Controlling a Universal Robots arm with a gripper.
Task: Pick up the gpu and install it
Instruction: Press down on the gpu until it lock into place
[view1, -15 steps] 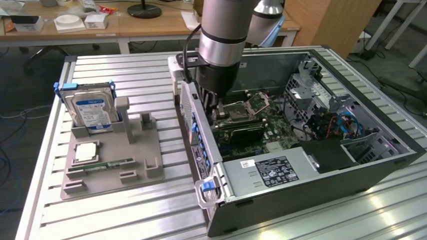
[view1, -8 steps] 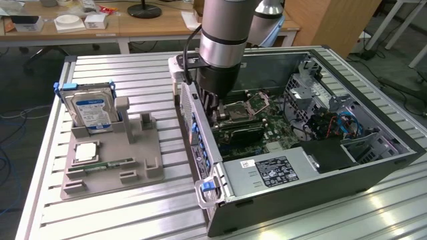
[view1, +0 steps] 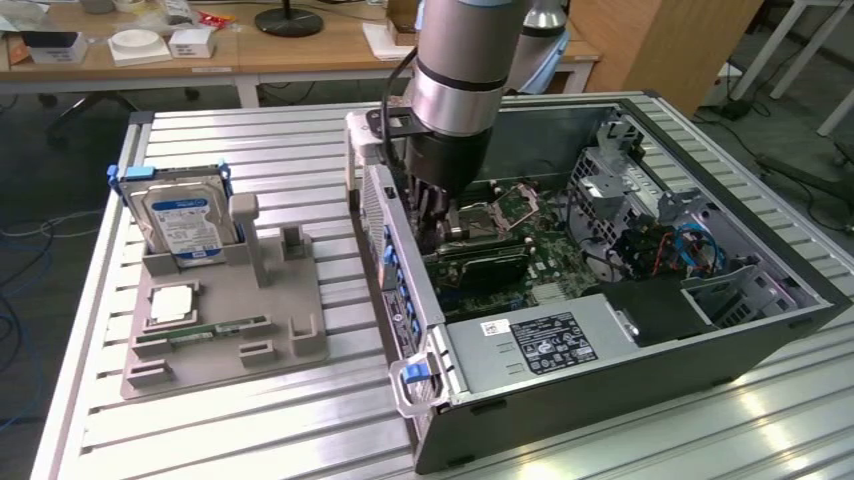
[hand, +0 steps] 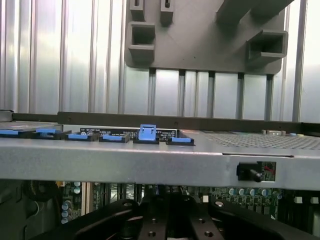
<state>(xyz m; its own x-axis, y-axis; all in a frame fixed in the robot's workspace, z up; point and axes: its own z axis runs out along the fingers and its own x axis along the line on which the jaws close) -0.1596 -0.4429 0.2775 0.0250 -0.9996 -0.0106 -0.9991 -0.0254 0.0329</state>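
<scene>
- Nearest you in the wrist view is the gripper (hand: 167, 220), its black fingers (hand: 115, 217) low in the picture over the motherboard (hand: 75, 197); it is too dark there to make out more, so you cannot tell whether they are apart, together or clamped on anything
- Just past the fingers runs the grey back panel (hand: 150, 162) of the computer case, with a row of blue slot clips (hand: 146, 134) along its edge
- Beyond that edge you see the ribbed aluminium table (hand: 60, 55) and the grey parts holder (hand: 200, 35)
- In the exterior view the arm (view1: 461, 60) reaches straight down into the open computer case (view1: 747, 330), and the gripper (view1: 447, 225) is down at the motherboard (view1: 534, 250), close to the back panel (view1: 400, 260)
- The gpu (view1: 483, 268) is in the case: you can see a flat black card lying just under the gripper, over the motherboard (whether it is seated in its slot cannot be told)
- The power supply (view1: 554, 345) with its black label fills the case's near corner
- On the exterior view's left, the parts holder (view1: 220, 330) stands well apart from the case on the table (view1: 267, 160)
- It holds the hard drive (view1: 184, 225) with its blue-white label upright, and a green memory stick (view1: 220, 329) lying flat
</scene>
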